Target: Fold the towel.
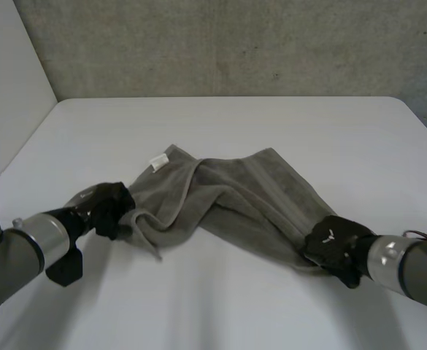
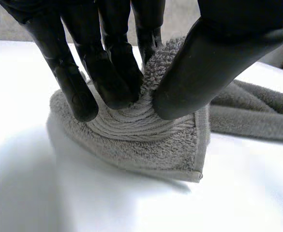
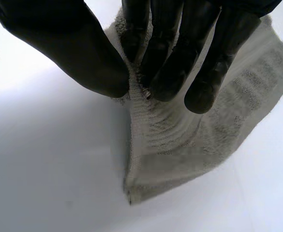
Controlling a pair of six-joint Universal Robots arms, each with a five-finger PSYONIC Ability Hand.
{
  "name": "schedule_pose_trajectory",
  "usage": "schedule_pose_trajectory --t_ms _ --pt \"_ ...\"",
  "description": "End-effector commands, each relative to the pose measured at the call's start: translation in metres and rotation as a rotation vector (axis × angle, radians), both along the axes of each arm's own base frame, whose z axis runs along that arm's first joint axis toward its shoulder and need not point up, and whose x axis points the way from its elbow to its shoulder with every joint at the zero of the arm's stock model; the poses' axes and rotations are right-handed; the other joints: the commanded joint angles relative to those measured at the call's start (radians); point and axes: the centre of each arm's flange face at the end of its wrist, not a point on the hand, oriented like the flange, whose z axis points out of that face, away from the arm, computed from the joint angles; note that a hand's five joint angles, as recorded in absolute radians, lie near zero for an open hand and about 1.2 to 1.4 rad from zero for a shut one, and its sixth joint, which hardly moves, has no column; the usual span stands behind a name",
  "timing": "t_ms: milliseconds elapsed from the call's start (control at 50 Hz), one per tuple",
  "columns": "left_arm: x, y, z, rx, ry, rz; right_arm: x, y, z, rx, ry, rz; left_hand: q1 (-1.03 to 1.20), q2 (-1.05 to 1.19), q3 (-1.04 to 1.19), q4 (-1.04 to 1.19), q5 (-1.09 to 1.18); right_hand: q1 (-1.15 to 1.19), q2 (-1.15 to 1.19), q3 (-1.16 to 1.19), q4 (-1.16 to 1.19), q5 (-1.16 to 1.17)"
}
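right robot hand (image 3: pixel 166 63) — pinching towel (image 1: pixel 235 193) corner | left robot hand (image 2: pixel 107 72) — another corner

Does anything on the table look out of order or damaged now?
Only the towel: it lies crumpled and askew, with long wrinkles between the left robot hand and the right robot hand, each pinching a corner. No damage or spill visible.

The left arm reaches in from eight o'clock, its left hand (image 1: pixel 105 209) low, fingers (image 2: pixel 105 72) and thumb pinching a corner of the towel (image 1: pixel 228 197). The right arm enters from four o'clock, and the right hand (image 1: pixel 335 244) pinches another corner likewise.
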Motion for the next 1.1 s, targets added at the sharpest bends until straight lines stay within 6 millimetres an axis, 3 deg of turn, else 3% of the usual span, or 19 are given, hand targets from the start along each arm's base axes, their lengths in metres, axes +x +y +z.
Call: schedule_pose_trajectory --t_ms 20,140,300,320,340,360,380,600,780,920,1100 --pt "0.002 0.012 0.021 -0.073 0.011 -0.007 -0.018 0.010 0.035 0.000 -0.123 -0.004 0.111 0.059 0.056 0.033 0.098 0.077 0.074 0.054 0.055 0.056" --pt "0.003 0.016 0.033 -0.117 0.024 -0.011 -0.030 0.015 0.046 0.045 -0.214 -0.011 0.111 0.059 0.056 0.033 0.098 0.077 0.074 0.054 0.055 0.056" --pt "0.002 0.022 0.045 -0.158 0.035 -0.020 -0.039 0.022 0.035 0.057 -0.144 0.019 0.111 0.059 0.056 0.033 0.098 0.051 0.049 0.029 0.030 0.031" --pt "0.001 0.022 0.046 -0.162 0.036 -0.022 -0.039 0.022 0.035 0.048 -0.136 0.032 0.111 0.059 0.056 0.033 0.098 -0.478 -0.480 -0.500 -0.499 -0.498" --pt "0.002 0.021 0.046 -0.164 0.037 -0.018 -0.039 0.022 0.035 0.048 -0.135 0.032 0.111 0.059 0.056 0.033 0.098 -0.483 -0.486 -0.506 -0.505 -0.504" --pt "0.002 0.021 0.046 -0.164 0.037 -0.018 -0.041 0.020 0.035 0.044 -0.137 0.031 0.111 0.059 0.056 0.033 0.098 -0.963 -0.965 -0.985 -0.984 -0.983" --pt "0.003 0.021 0.046 -0.164 0.037 -0.015 -0.043 0.017 0.036 0.032 -0.141 0.021 0.111 0.059 0.056 0.033 0.098 -1.145 -1.148 -1.168 -1.167 -1.166" --pt "0.005 0.017 0.042 -0.161 0.035 -0.001 -0.042 -0.002 0.051 0.027 -0.232 -0.069 0.111 0.059 0.056 0.033 0.098 -1.145 -1.148 -1.168 -1.167 -1.166" --pt "0.002 0.031 0.047 -0.177 0.038 -0.032 -0.039 -0.028 0.058 0.026 -0.363 -0.172 0.111 0.059 0.056 0.033 0.098 -1.145 -1.148 -1.168 -1.167 -1.166" --pt "0.003 0.037 0.049 -0.188 0.050 -0.048 -0.008 -0.045 0.047 0.135 -0.498 -0.236 0.111 0.059 0.056 0.033 0.098 -1.145 -1.148 -1.168 -1.167 -1.166" --pt "0.004 0.033 0.047 -0.187 0.050 -0.040 0.022 -0.054 0.020 0.176 -0.503 -0.287 0.111 0.059 0.056 0.033 0.098 -1.145 -1.148 -1.168 -1.167 -1.166"
